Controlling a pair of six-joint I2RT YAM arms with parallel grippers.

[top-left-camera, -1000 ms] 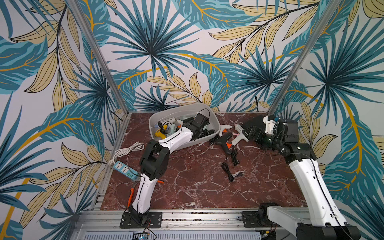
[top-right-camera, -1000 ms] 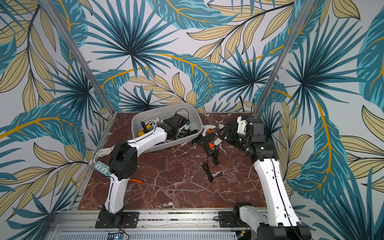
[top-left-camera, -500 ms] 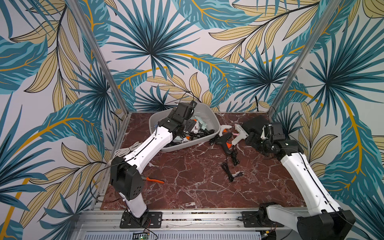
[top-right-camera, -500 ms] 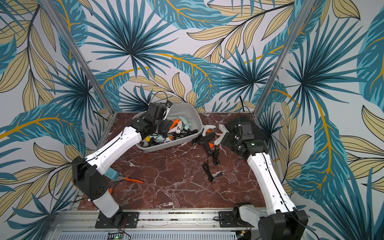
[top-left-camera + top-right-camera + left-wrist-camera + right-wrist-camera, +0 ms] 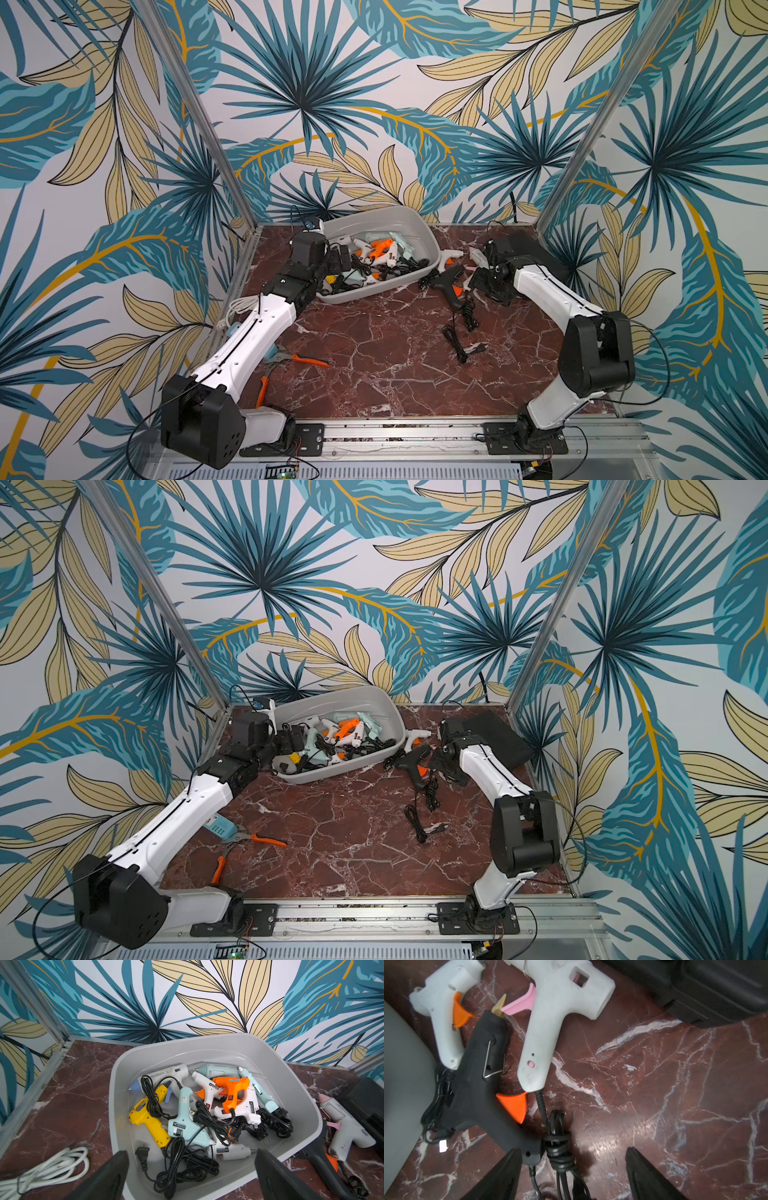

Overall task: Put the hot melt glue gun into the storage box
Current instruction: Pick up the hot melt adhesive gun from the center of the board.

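Most of the job looks done. The light grey plastic storage box [image 5: 207,1051] already holds a heap of hot melt glue guns (yellow, orange, pale blue and white) with their black cords tangled among them.

My left gripper [image 5: 191,1152] hangs over the near end of that box with its jaws spread wide and nothing in them.

Three guns lie outside on the red-brown marble tabletop [image 5: 374,353], close together between the box and the black hard case [image 5: 716,991]:
- a black glue gun with an orange trigger [image 5: 477,1088], just beside the box wall
- a large white one with a pink trigger [image 5: 550,1022]
- a small white one with an orange trigger [image 5: 442,1022]

My right gripper [image 5: 574,1150] is low over the butt of the black gun's handle. Its jaws are apart and hold nothing, and a knotted black cord bundle [image 5: 558,1147] lies between them. I judge the large white gun to be my next pick. Its bundled cord lies beside the black gun's handle, so it may snag or drag the neighbouring guns as I lift.
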